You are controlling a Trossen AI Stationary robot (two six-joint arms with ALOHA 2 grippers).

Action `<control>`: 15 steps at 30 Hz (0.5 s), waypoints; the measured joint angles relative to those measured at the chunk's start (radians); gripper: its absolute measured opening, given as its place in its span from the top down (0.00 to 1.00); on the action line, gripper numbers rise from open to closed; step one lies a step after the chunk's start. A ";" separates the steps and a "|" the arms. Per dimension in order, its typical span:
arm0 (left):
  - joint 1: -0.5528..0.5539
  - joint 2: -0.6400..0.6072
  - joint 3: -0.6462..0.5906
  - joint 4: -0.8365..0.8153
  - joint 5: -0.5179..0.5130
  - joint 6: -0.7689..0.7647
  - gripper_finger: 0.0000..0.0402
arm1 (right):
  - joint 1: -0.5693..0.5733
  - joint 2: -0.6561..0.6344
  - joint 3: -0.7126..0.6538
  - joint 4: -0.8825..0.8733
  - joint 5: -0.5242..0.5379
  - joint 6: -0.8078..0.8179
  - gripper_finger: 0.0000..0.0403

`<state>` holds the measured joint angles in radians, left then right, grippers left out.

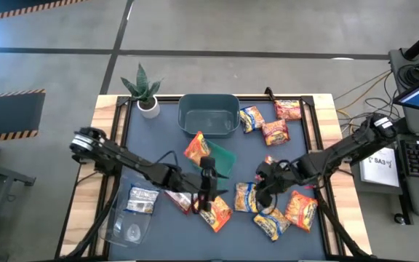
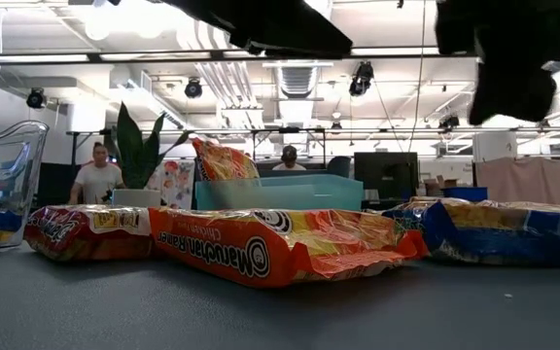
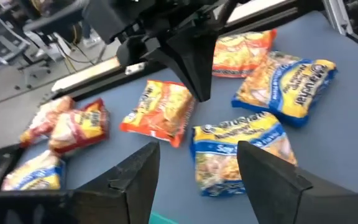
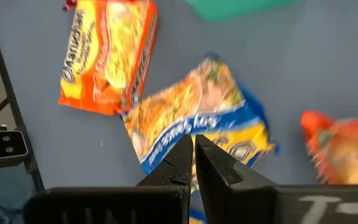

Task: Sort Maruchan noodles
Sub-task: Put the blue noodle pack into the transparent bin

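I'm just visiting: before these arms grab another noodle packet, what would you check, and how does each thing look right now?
1. Left gripper open and empty: ok.
2. Right gripper open for a grab: not ok, fingers shut.
3. Right gripper above a packet: ok, yellow-and-blue packet lies under it.
4. That packet clear of others: not ok, the orange packet seems to touch its corner.
5. Grey-teal tub free to receive packets: ok.
6. Which kind goes where: cannot tell.

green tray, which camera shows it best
The high view: the green tray lies near the table's middle, beside the left end effector, an orange packet leaning on it. Both wrist views catch only a green sliver at the frame edge. The low view shows it only side-on, behind packets.
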<state>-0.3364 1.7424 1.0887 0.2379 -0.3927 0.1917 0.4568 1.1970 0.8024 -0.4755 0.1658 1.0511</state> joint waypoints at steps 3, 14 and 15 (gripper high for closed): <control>-0.018 0.026 0.011 0.004 0.000 -0.051 0.55 | 0.054 0.026 -0.031 0.045 0.017 0.099 0.98; -0.099 0.197 0.133 0.008 -0.081 -0.133 0.79 | 0.141 0.096 -0.040 0.055 0.078 0.255 0.96; -0.101 0.216 0.150 0.003 -0.098 -0.135 0.81 | 0.141 0.095 -0.040 0.058 0.074 0.264 0.95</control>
<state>-0.4376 1.9588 1.2385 0.2409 -0.4904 0.0568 0.5980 1.2917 0.7625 -0.4177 0.2396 1.3154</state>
